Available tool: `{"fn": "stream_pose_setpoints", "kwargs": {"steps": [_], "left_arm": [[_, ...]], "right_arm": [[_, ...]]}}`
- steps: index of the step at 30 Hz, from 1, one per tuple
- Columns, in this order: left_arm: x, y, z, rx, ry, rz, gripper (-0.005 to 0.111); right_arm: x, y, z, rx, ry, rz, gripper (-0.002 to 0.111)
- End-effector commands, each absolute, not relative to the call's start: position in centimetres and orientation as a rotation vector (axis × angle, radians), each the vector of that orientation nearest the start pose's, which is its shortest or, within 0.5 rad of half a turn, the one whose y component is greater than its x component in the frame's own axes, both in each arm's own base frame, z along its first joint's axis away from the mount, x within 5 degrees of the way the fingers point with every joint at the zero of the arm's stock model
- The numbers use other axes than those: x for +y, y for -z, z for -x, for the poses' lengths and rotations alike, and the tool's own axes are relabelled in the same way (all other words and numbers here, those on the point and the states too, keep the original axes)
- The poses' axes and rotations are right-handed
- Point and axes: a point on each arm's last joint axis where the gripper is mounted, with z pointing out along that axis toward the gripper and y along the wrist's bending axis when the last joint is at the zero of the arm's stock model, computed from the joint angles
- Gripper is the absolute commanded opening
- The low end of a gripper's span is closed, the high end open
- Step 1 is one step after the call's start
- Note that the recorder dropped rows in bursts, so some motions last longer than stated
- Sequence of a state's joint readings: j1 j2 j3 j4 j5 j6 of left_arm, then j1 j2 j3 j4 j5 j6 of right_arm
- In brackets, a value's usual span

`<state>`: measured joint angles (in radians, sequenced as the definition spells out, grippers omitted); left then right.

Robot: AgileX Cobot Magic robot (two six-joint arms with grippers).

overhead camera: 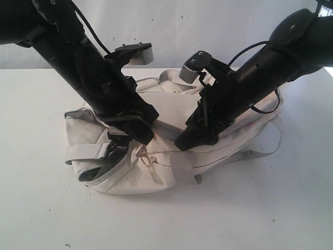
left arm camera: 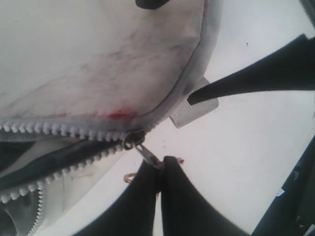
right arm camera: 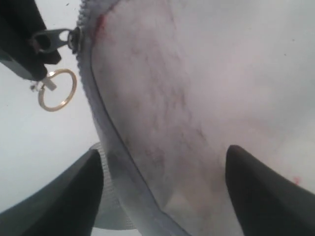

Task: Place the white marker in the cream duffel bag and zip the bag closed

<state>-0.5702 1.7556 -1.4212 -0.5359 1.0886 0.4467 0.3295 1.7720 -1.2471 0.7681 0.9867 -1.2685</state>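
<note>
The white table (overhead camera: pixel 291 208) shows to the left, right and front of the bag (overhead camera: pixel 130 179), whose back reaches the table's far edge in the outside view. The left arm (overhead camera: pixel 78 57) slants down from the upper left to the bag's front left part. The right arm (overhead camera: pixel 270 57) slants down from the upper right to the bag's middle. The two wrists are close together, with only a narrow gap between them over the bag's top.

The left gripper (left arm camera: pixel 160 166) is clenched, its fingertips pressed together on the pull tab (left arm camera: pixel 147 155) at the bag's front edge. The right gripper (right arm camera: pixel 162 150) is released; its fingers (right arm camera: pixel 64 196) stand wide apart and straddle the cream fabric beside the zipper seam. Whether they press on the cloth cannot be told.

The zipper (left arm camera: pixel 64 132) is split on one side of the slider (left arm camera: pixel 133 139), leaving a dark gap at the bag's left end. On the other side it runs joined along the curved seam. A grey strap (left arm camera: pixel 194 110) sticks out just beside that seam. A red stain (left arm camera: pixel 118 114) sits just above the teeth near the slider. A small metal ring (right arm camera: pixel 57 90) hangs just beside the clamped fingertips.

The marker does not show in any view.
</note>
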Motion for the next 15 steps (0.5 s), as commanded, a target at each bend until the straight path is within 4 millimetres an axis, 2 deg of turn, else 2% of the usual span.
{"fn": "stream_pose_setpoints", "kwargs": {"steps": [1,7,9,13,15], "left_arm": [[-23.0,-28.2,-27.9,2.594,0.784,-1.123,0.000],[-23.1,-28.3,-27.9,2.588,0.799,-1.113,0.000],[-23.0,-28.2,-28.0,2.586,0.786,-1.117,0.000],[-22.7,-28.3,-28.3,2.595,0.760,-1.082,0.000],[-22.0,-28.3,-28.8,2.603,0.750,-1.040,0.000]], "right_arm": [[16.5,-23.3,-31.8,2.151,-0.728,1.489,0.058],[16.5,-23.0,-31.9,2.156,-0.729,1.481,0.045],[16.5,-22.9,-31.9,2.159,-0.731,1.486,0.034],[16.4,-22.8,-31.8,2.163,-0.723,1.515,0.003],[16.3,-22.7,-31.7,2.165,-0.704,1.538,0.000]]}}
